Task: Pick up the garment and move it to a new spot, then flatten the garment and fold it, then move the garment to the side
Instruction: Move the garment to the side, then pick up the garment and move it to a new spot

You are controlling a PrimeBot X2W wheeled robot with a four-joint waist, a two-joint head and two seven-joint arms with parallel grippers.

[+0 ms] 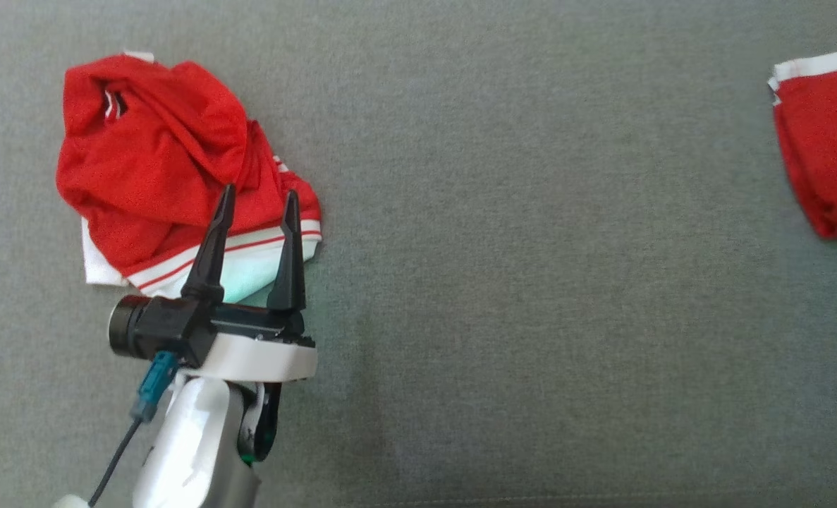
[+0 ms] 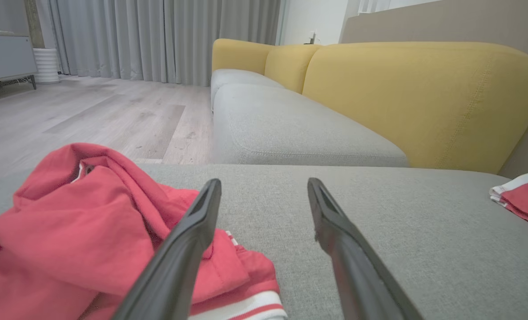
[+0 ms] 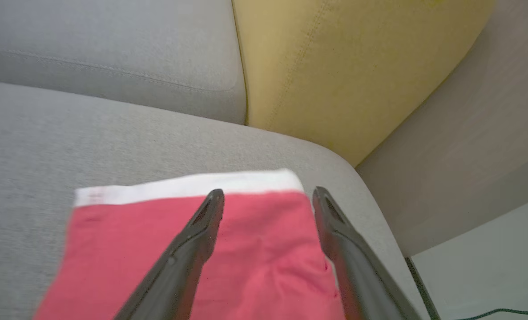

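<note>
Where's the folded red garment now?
Folded red garment lies at the head view's far right edge on the grey seat, beneath the open right gripper.

A grey sofa seat (image 2: 290, 129) with yellow back cushions (image 2: 424, 98) adjoins pale wood floor (image 2: 90, 115) and grey curtains (image 2: 157, 40).

No text, label, brand or number can be read in any view. The crumpled red garment (image 1: 150, 155) carries only white stripes along its trim, and the folded red garment (image 1: 823, 141) only a plain white band.
</note>
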